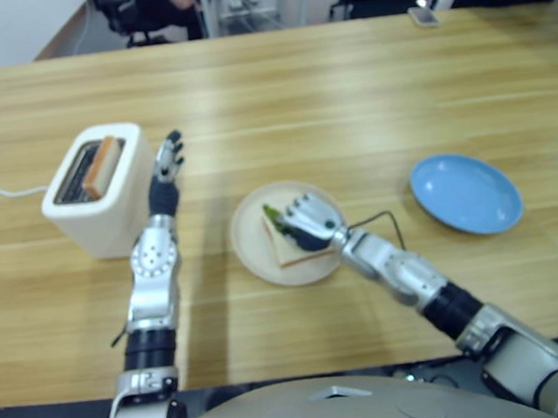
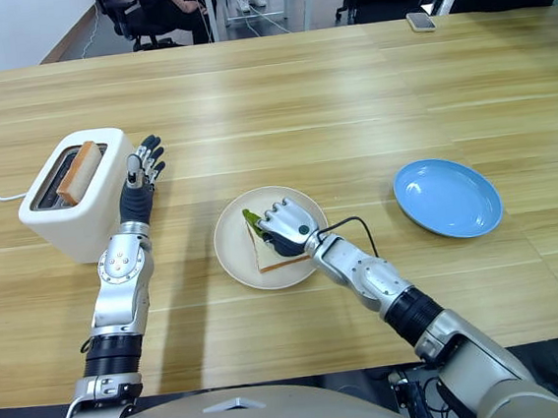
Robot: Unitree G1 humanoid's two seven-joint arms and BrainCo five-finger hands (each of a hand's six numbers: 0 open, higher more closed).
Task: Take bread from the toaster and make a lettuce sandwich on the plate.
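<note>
Bread slice, pale and square [image 2: 276, 261], is lying on the round cream plate [image 2: 229, 245]. The right hand [image 2: 286, 224] is covering most of a green lettuce leaf [image 2: 251, 218] on it; whether it is gripping cannot be told. Another browned slice [image 2: 78, 172] is standing in the white toaster [image 2: 63, 220], and the left hand [image 2: 143, 169] is hovering just beside, fingers stretched out, holding nothing. A round blue plate [image 2: 448, 198] is sitting well apart on the light wooden table [image 2: 347, 94].
</note>
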